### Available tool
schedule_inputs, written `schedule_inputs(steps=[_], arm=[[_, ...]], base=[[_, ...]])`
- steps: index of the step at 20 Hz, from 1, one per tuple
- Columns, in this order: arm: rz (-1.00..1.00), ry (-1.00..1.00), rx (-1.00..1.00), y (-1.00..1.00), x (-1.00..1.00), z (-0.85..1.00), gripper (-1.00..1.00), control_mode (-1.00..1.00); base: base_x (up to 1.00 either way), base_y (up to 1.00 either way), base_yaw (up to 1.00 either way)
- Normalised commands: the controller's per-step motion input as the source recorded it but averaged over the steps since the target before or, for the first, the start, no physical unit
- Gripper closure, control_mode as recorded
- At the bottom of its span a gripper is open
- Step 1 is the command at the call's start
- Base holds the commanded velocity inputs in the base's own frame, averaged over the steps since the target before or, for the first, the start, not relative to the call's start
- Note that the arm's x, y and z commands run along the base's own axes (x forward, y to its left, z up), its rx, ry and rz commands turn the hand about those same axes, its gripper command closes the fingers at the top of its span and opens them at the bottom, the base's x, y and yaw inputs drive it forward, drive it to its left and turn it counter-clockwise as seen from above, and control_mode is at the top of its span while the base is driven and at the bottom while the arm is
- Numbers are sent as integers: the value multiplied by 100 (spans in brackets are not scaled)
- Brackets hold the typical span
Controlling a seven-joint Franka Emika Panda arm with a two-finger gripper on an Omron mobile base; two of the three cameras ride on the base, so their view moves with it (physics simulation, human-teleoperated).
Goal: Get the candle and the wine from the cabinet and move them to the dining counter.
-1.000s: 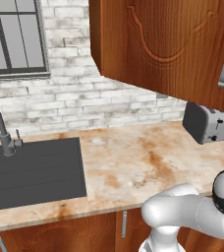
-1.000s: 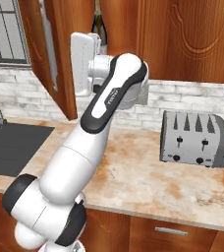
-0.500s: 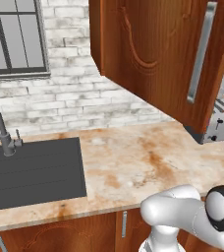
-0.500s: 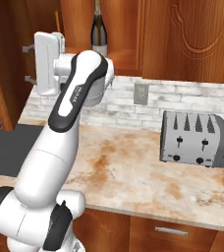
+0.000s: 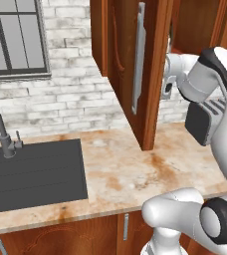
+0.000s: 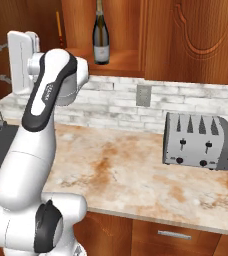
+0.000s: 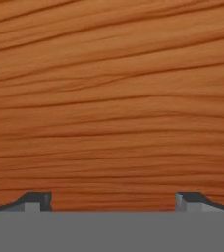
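The cabinet [image 6: 186, 35] stands with its left door [image 5: 130, 74] swung wide open, silver bar handle [image 5: 139, 57] facing outward. On its shelf stands the wine [image 6: 101, 35], a dark bottle with a pale label. Left of it, the thin orange candle [image 6: 59, 29] rises at the shelf's left end, its holder hidden behind my arm. My gripper [image 6: 2, 63] is held high against the inner face of the open door, left of the candle. In the hand view my gripper [image 7: 113, 202] is open, fingertips [image 7: 35, 201] wide apart with only wood grain close ahead. The dining counter is out of view.
Below the cabinet runs a marbled counter [image 6: 136, 170] with a silver toaster [image 6: 198, 141] at the right and a black sink [image 5: 31, 172] with a faucet [image 5: 1, 132] at the left. A white brick wall [image 5: 70, 99] and a window [image 5: 13, 37] lie behind.
The cabinet door has swung further open, and my hand has moved left with it. The wine and candle now show on the shelf.
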Motion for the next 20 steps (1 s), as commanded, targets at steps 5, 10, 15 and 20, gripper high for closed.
schedule_inputs(steps=[5,10,15,20], arm=[[0,0,0,41,14,0,-100,-100],[0,0,-6,-12,-2,1,-100,-100],[0,0,-16,-45,-18,7,-100,-100],[-8,-6,-29,-42,-21,16,-100,-100]], base=[[0,0,0],[0,0,0],[0,0,0],[0,0,0]])
